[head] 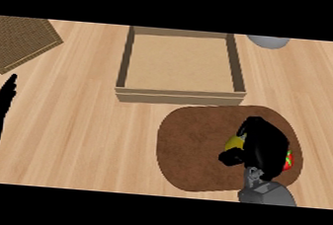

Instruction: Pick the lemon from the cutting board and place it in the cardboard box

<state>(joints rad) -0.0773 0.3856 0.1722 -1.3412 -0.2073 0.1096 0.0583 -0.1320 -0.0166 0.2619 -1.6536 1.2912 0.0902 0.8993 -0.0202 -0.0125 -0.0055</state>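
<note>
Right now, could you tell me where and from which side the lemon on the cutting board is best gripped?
Grip the lemon across its rounded middle, coming from above, as the right hand does, curled over it on the cutting board. Only its left side shows; a red and green thing sits just right.

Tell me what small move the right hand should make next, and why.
Probably lift straight up: the right hand is curled over the lemon on the cutting board, and the box stands just beyond with walls to clear.
</note>
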